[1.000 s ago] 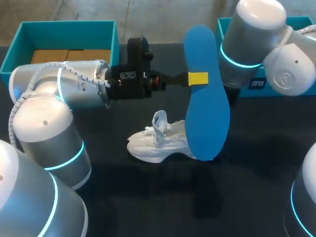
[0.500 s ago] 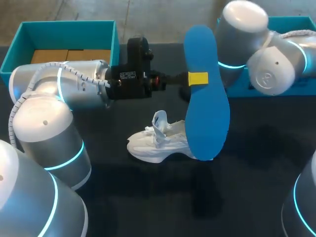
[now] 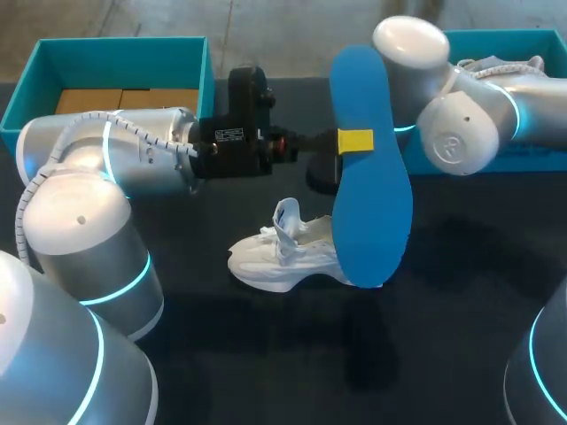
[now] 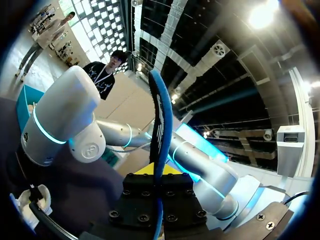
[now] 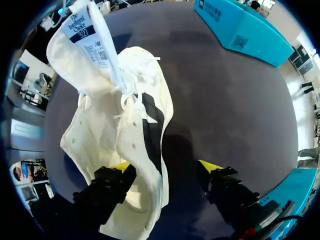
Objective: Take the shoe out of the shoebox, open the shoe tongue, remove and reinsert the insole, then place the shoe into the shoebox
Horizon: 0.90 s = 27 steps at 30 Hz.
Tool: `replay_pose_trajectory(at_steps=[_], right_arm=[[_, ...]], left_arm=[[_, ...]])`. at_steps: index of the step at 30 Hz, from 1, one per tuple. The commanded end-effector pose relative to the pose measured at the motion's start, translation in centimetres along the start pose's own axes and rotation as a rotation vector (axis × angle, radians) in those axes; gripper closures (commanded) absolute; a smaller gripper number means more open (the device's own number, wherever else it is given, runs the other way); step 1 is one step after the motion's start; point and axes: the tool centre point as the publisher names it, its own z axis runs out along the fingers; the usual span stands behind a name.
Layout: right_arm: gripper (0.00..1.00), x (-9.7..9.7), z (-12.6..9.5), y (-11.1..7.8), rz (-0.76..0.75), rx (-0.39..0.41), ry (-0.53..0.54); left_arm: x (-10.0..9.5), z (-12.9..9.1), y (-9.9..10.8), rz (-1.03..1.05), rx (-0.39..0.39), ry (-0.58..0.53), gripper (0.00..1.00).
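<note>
My left gripper (image 3: 354, 142) is shut on the middle of the blue insole (image 3: 372, 204) and holds it upright above the table. In the left wrist view the insole (image 4: 161, 125) stands edge-on between the fingers of that gripper (image 4: 159, 175). The white shoe (image 3: 283, 252) lies on the dark table below, its tongue (image 5: 90, 40) pulled up. My right arm (image 3: 443, 133) comes in behind the insole, which hides most of its gripper. In the right wrist view the right gripper (image 5: 165, 167) is open over the shoe (image 5: 125, 125), one finger above the shoe's opening and the other outside its wall.
A teal shoebox (image 3: 120, 53) holding brown cardboard stands at the back left. A second teal box (image 3: 532, 40) stands at the back right, partly behind my right arm, and shows as a teal box (image 5: 240, 30) in the right wrist view. Dark table surface lies in front of the shoe.
My right arm has swung left and lower, bringing its gripper in behind the insole over the shoe. The left arm, the insole and the shoe have stayed still.
</note>
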Motion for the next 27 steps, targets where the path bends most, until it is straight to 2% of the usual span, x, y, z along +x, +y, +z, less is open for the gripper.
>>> replay_pose_trajectory(at_steps=[1, 5, 7, 13, 18, 27], right_arm=[[0.65, 0.1, 0.5, 0.2, 0.009, 0.01, 0.008], [0.83, 0.7, 0.6, -0.3, 0.017, 0.022, 0.021], [1.0, 1.0, 0.7, -0.4, 0.02, 0.026, 0.025], [1.0, 1.5, 0.8, -0.8, 0.054, 0.018, 0.042], [1.0, 2.0, 0.1, -0.8, 0.147, -0.01, 0.064], [1.0, 2.8, -1.1, -0.5, 0.425, -0.099, 0.119]], left_arm=[[0.0, 0.1, 0.1, 0.0, 0.005, 0.0, 1.0], [0.0, 0.1, 0.1, 0.0, 0.005, 0.0, 1.0], [0.0, 0.1, 0.1, 0.0, 0.005, 0.0, 1.0], [0.0, 0.1, 0.1, 0.0, 0.005, 0.0, 1.0], [0.0, 0.1, 0.1, 0.0, 0.005, 0.0, 1.0], [0.0, 0.1, 0.1, 0.0, 0.005, 0.0, 1.0]])
